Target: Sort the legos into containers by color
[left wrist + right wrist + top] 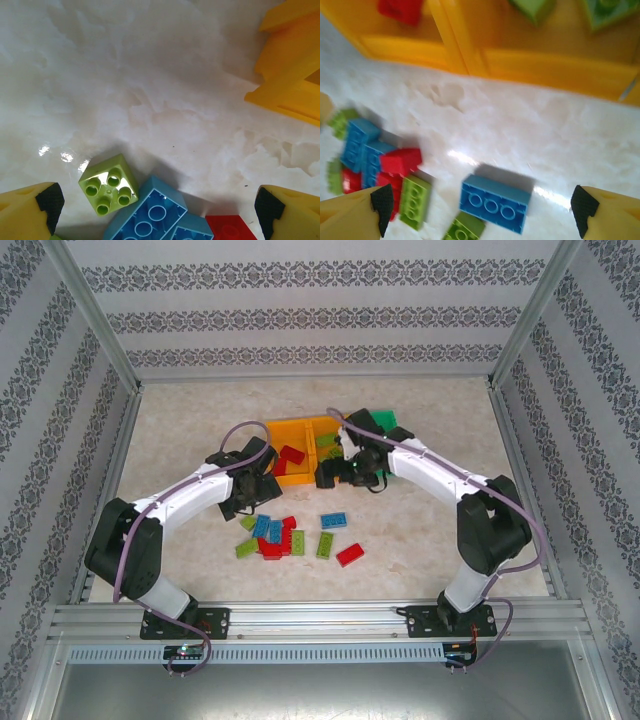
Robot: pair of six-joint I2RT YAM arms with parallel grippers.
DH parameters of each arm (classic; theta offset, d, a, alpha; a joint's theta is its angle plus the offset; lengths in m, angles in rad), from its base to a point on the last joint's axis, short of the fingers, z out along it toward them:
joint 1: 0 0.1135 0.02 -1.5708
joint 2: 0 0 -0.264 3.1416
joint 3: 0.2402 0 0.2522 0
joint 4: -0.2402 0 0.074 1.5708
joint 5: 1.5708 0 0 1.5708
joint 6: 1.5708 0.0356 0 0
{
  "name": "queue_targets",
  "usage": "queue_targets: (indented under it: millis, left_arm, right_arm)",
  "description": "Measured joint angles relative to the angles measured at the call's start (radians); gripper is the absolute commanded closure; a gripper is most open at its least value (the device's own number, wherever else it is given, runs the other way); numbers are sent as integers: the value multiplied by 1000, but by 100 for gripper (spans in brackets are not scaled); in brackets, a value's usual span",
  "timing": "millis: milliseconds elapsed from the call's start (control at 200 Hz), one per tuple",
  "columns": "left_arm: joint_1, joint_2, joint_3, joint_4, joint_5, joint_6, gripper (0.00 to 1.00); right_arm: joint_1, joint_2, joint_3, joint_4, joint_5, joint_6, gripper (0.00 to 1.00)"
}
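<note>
Well, L claw hangs just beyond the far-left edge of the brick heap, fingers spread wide, nothing held. Its wrist cam has a lime-green four-stud plastic brick lying on the pale marbled worktop, w/ light-blue studded bricks touching it on the right and a red brick corner just beside those.

Loose heap of red, green and blue legos sits centre-near. Right of it, apart: lone blue brick, green brick, red brick.

Far of the heap, two orange open plastic bins stand touching: left orange bin has a red lego in it, right orange bin a green lego. Green plastic bin is just right, partly behind the R arm.

R claw hovers at the orange bins' near wall, fingers wide apart, empty; the lone blue brick lies on the worktop below it.
</note>
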Motion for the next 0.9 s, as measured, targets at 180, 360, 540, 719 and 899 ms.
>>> queue_targets:
  millis: [180,360,540,719,899]
  left_arm:
    - [0,0,38,-4,-16,53,0]
    - [2,7,78,-3,-17,124,0]
    - [15,31,77,-3,9,182,0]
    - [47,34,63,3,38,238,0]
    - [95,34,42,22,67,282,0]
  right_arm:
    - [66,2,-27,-43,76,18,6]
    - [132,37,-27,-51,137,73,6]
    - [190,89,-35,-50,180,149,7]
    - [240,151,-18,-55,224,206,10]
    - [260,242,34,-78,256,243,23]
